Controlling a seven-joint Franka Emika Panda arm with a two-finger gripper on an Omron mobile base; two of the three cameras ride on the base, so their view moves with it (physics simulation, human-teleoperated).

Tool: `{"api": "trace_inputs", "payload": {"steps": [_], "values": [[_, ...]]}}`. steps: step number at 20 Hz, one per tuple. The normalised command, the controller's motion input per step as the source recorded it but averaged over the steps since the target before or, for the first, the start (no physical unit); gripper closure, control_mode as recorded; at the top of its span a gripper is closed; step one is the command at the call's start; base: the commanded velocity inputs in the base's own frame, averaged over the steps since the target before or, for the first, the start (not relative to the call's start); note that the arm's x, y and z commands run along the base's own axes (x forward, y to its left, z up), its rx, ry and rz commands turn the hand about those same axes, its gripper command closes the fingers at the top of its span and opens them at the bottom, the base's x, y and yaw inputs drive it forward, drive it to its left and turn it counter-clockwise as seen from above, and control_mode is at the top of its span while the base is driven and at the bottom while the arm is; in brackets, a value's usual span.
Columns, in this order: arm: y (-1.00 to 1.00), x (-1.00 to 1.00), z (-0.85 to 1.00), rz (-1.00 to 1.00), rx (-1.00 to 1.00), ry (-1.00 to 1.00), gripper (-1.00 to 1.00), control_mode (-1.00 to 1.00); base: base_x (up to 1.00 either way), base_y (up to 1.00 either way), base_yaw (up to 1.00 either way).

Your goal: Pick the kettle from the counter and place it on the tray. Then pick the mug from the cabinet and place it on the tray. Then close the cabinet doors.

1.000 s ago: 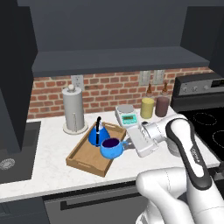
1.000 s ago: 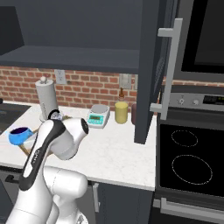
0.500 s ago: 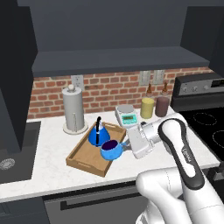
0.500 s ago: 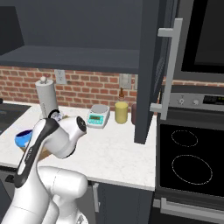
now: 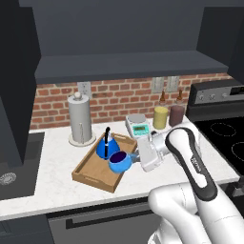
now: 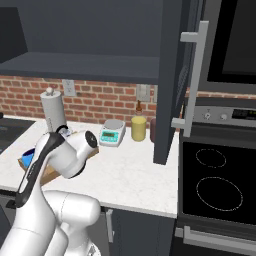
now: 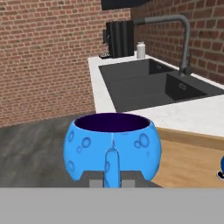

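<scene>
mug [image 7: 112, 151] upright, handle toward gripper [image 7: 112, 178], over tray [image 5: 90, 167]

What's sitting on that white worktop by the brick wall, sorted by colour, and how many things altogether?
Blue: 1 – kettle
Light brown: 1 – tray
Grey: 1 – paper-towel holder
White and green: 1 – kitchen scale
Yellow: 1 – jar
Dark brown: 1 – jar
Total: 6

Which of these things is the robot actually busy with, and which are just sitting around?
In use: mug, held by its handle in the gripper.

Just there: paper towel roll, scale, yellow jar, sink, stove.
</scene>
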Motion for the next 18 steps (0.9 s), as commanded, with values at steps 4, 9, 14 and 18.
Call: {"api": "trace_inputs", "payload": {"steps": [4, 9, 14, 18], "values": [[0.1, 0.28, -0.16, 0.0, 0.0, -0.05, 1.0, -1.0, 0.0, 0.0, 0.0], [0.09, 0.19, -0.2, 0.0, 0.0, -0.03, 1.0, -1.0, 0.0, 0.0, 0.0], [0.02, 0.05, -0.22, 0.0, 0.0, 0.0, 1.0, -1.0, 0.0, 0.0, 0.0], [0.01, 0.01, -0.25, 0.0, 0.0, 0.0, 1.0, -1.0, 0.0, 0.0, 0.0]]}}
